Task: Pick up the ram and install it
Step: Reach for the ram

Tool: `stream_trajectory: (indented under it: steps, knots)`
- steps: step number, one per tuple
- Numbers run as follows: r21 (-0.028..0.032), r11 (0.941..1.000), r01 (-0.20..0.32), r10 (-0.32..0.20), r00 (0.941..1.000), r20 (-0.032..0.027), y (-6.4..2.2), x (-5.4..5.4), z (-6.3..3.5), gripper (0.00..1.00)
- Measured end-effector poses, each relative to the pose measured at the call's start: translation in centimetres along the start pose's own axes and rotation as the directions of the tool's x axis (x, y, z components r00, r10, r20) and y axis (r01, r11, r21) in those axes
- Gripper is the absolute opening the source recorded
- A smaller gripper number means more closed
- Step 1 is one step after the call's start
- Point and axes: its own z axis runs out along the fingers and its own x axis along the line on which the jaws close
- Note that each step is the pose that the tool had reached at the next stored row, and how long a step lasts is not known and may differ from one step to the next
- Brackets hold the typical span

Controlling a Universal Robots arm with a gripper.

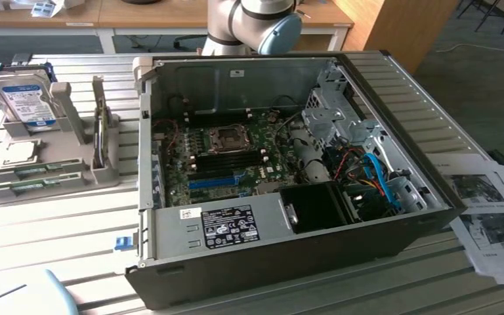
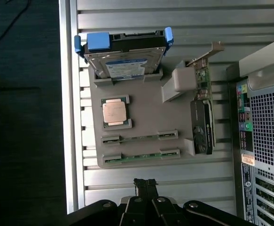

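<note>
The dark two-finger gripper (image 2: 146,184) stands closed, fingertips together, and grips nothing. Two long, narrow green circuit-board ram sticks sit edge-up in parallel slots of the flat grey plastic fixture tray (image 2: 146,106). The tray rests on the slatted metal table (image 2: 151,28), to the exterior view's left of the open black computer case (image 1: 278,275). The nearer ram stick (image 2: 140,156) lies straight ahead of the fingertips and apart from them, with bare table between. Its long axis runs crosswise to the direction in which the fingers point.

Grey arm (image 1: 233,18), blue joint cap (image 1: 280,34), black jaws
</note>
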Motion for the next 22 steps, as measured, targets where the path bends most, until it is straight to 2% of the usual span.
stream_trajectory:
  steps: [9,22]
  knots:
    - [-0.0001,1.0,0.0,0.0,1.0,0.0002,0.06,0.0,0.01,0.09]
    - [0.0,1.0,0.0,0.0,1.0,0.0001,2.02,0.2,0.18,0.09]
